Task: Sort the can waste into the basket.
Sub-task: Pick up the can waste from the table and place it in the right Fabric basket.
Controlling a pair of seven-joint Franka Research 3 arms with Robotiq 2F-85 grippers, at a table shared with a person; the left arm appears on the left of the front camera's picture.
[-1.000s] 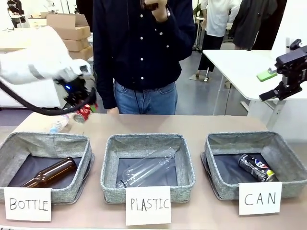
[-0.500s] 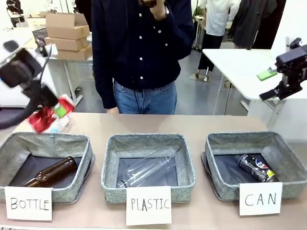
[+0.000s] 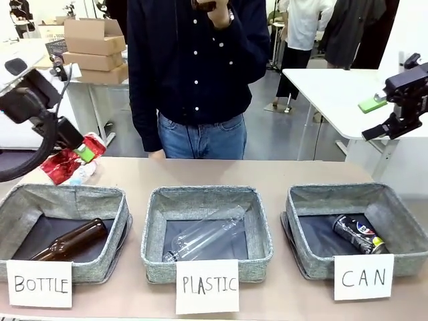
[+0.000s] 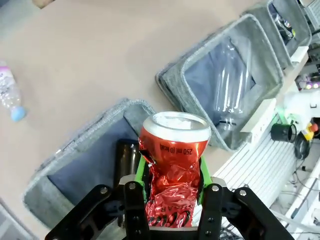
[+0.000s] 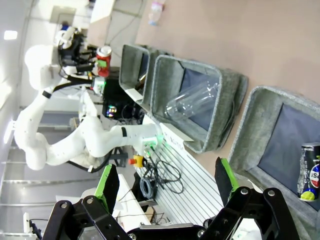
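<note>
— Two cans are asked about. Where are they seen from the front?
— The red can point(image 3: 61, 165) is clamped between the fingers of the left gripper point(image 3: 77, 152) and held up off the table. The dark can point(image 3: 358, 234) is seen lying in the basket point(image 3: 354, 190) signed "CAN", well below the right gripper point(image 3: 373, 118), whose fingers are spread with nothing between them.
— And from the left wrist?
— The crushed red can point(image 4: 172, 165) is pressed between the green pads point(image 4: 141, 172), its silver top pointing out past the fingertips. Beyond the fingertips a brown bottle point(image 4: 126, 159) is seen lying in another grey basket point(image 4: 85, 137).
— And from the right wrist?
— The fingers point(image 5: 107, 185) are seen wide apart and empty. Past the fingertip at picture right, the dark can point(image 5: 310, 172) is seen in a corner of the basket point(image 5: 260, 115).
</note>
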